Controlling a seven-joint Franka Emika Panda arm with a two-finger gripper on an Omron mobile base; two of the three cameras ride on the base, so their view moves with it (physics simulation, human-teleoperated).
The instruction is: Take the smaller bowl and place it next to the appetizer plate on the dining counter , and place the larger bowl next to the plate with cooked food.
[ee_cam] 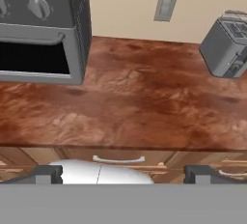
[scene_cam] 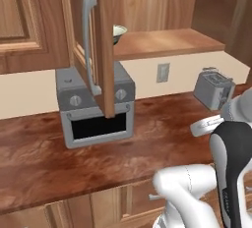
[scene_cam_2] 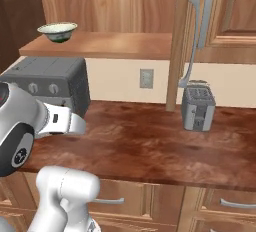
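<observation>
Ahead, toaster oven (scene_cam: 96,109), open cabinet door (scene_cam: 93,40), toaster (scene_cam: 214,90).

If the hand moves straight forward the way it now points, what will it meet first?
Probably the bare wood-grain counter, between the toaster oven and the toaster. The open hand points down at it; nothing is seen in between, but depth is unclear.

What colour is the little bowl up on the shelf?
The bowl is cream inside and grey-green outside, clearest in the right base view.

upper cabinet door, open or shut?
Open. The cabinet door swings out edge-on toward the camera, exposing the shelf where a bowl sits upright.
</observation>
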